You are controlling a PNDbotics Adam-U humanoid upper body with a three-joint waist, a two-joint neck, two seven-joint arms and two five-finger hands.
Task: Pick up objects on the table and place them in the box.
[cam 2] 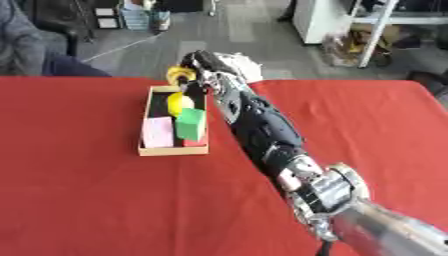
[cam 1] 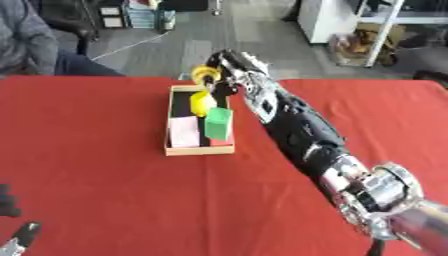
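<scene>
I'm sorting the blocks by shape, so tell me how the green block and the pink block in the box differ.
The green block is a darker, saturated colour; the pink block is pale. The green block stands taller and sits toward the box's right side; the pink block lies flat and low at its left. Both are box-shaped pieces lying side by side in the near end of the wooden box.

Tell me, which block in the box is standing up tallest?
The green block. It stands upright in the wooden box, rising above the flat pink block beside it and the rounded yellow piece behind it.
</scene>
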